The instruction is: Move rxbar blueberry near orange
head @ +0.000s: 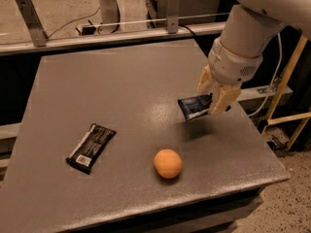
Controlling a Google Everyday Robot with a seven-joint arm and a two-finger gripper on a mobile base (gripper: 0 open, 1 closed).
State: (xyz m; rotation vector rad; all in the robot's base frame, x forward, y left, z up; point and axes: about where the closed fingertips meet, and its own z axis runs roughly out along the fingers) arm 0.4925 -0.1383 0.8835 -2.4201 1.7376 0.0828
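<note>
My gripper hangs from the white arm at the right side of the grey table. It is shut on the rxbar blueberry, a dark navy wrapper with whitish lettering, and holds it in the air above the table with a shadow under it. The orange is a small round fruit resting on the table near the front edge, below and to the left of the held bar, apart from it.
A longer black wrapper with a white barcode label lies on the table's left front. A metal rail with upright posts runs behind the table. The table's right edge is close under the gripper; yellow frame legs stand beyond it.
</note>
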